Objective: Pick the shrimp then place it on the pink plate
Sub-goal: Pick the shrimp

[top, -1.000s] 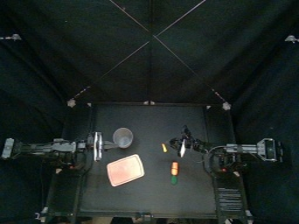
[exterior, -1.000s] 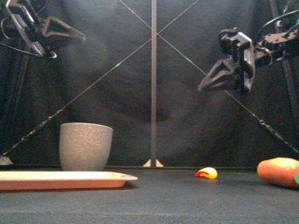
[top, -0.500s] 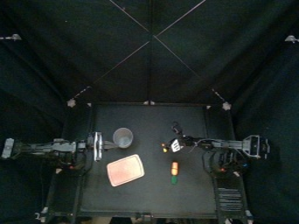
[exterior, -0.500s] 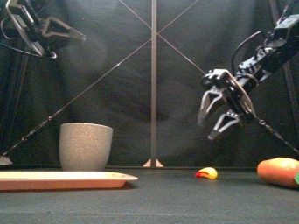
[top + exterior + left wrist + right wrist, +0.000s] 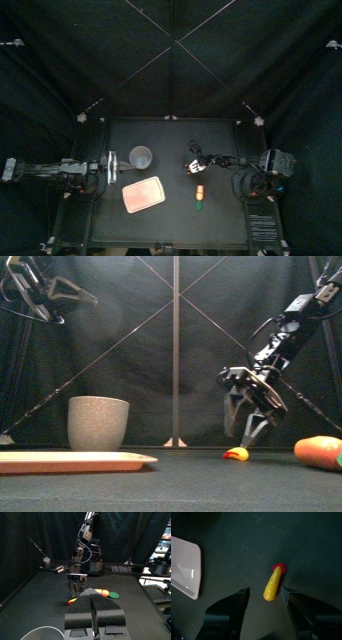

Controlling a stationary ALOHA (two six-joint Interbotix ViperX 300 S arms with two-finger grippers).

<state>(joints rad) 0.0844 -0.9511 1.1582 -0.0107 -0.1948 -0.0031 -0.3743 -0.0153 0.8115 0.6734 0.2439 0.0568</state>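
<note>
Under our right gripper [image 5: 243, 439] the tabletop [image 5: 167, 208] carries the pink plate [image 5: 142, 195], off to that gripper's left. Farther left our left gripper [image 5: 93, 601] rests closed. The right gripper's jaws hang spread just above the yellow shrimp [image 5: 272, 586].

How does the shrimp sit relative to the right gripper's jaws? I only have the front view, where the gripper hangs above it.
Observer: In the right wrist view, the shrimp lies in the gap between the open jaws of the right gripper, running along them.
Operator: Is the pink plate empty? I see it edge-on.
Observer: In the top view, nothing lies on the pink plate.
Operator: And the left gripper's jaws?
Observer: In the left wrist view, the left gripper has its jaws pressed shut on nothing.
</note>
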